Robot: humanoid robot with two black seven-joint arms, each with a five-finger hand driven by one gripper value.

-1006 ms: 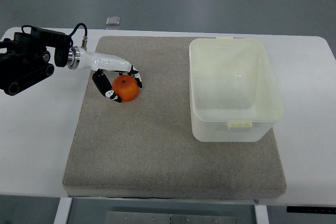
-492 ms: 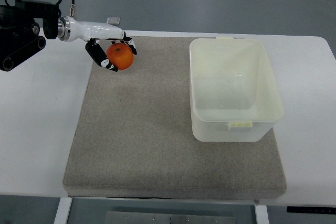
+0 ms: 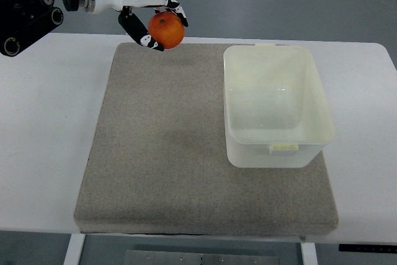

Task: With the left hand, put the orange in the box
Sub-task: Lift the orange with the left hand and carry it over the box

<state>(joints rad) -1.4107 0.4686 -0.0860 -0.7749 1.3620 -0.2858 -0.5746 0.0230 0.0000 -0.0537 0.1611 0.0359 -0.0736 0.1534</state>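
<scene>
Bright, even overhead light; the picture is sharp throughout. Shadows are faint and soft, and the translucent pale plastic box shows mild glare inside.

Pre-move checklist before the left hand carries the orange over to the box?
1. Grasp: left hand fingers wrapped around orange: ok.
2. Orange lifted clear of grey mat: ok.
3. Box open, no lid on it: ok.
4. Box interior empty: ok.
5. Path from orange to box free of objects: ok.
6. Grip firmness: cannot tell.
</scene>
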